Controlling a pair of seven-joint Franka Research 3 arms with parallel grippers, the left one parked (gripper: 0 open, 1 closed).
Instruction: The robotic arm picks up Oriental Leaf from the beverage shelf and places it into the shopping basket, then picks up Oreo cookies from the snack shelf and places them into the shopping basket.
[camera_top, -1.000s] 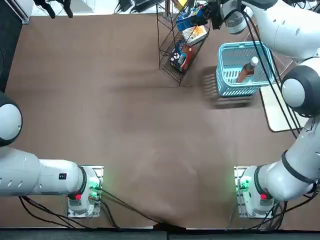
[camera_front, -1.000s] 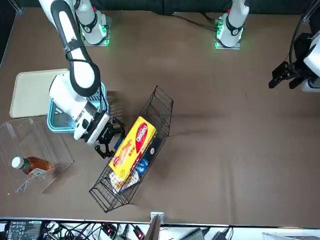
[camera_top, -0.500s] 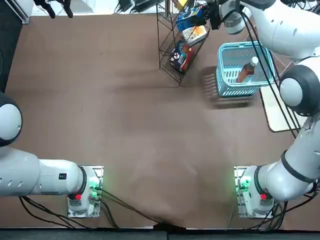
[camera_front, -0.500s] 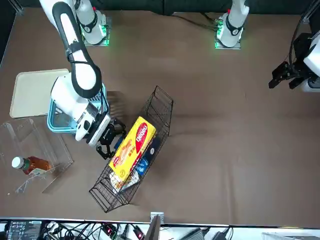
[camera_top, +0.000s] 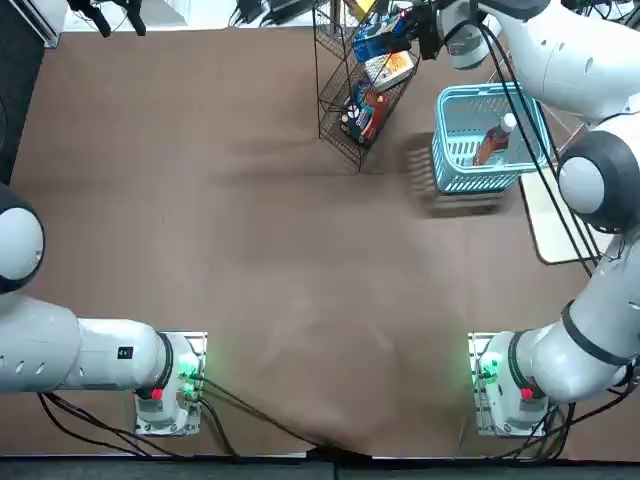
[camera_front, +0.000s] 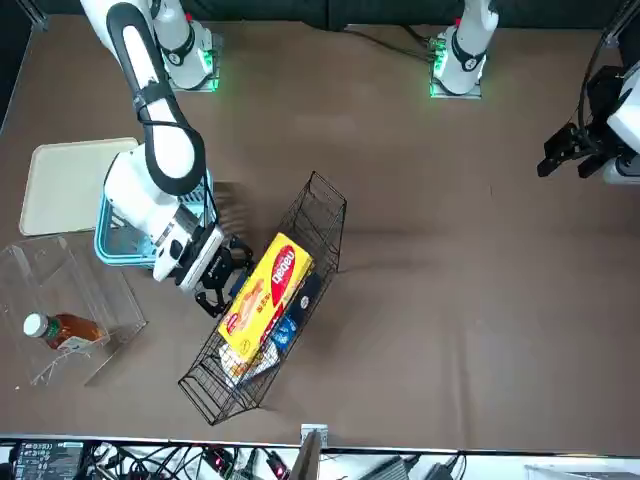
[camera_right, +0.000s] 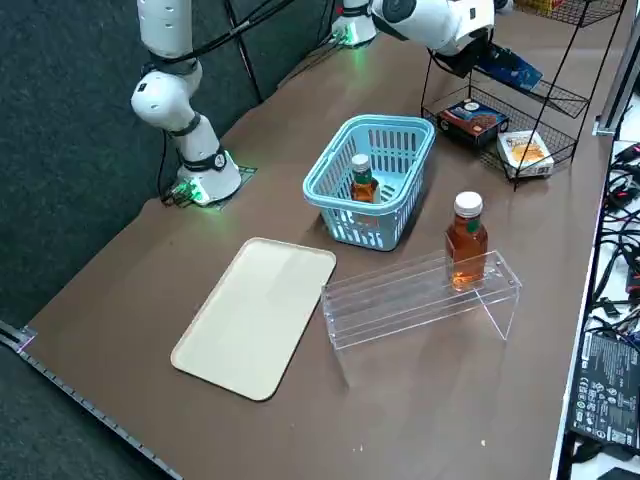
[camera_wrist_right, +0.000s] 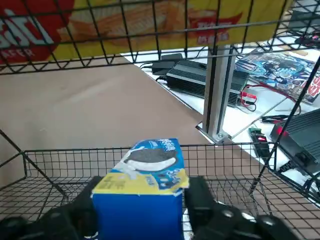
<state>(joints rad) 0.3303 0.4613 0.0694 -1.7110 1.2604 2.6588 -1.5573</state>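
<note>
The robotic arm's right gripper reaches into the snack shelf, a black wire rack. Its fingers press both sides of the Oreo cookies, a blue packet that rests on a wire tier. The same gripper and blue Oreo cookies show from above, and the gripper from the front. One Oriental Leaf bottle lies in the light blue shopping basket. A second amber bottle stands on the clear beverage shelf.
A yellow-and-red packet lies on the rack's top tier, with a red-and-black packet and a cream-and-orange box on lower tiers. A beige tray lies beside the basket. Cables and equipment sit past the table edge.
The right gripper has edged a little further into the wire rack toward the blue packet. Basket, bottles and rack have not moved.
</note>
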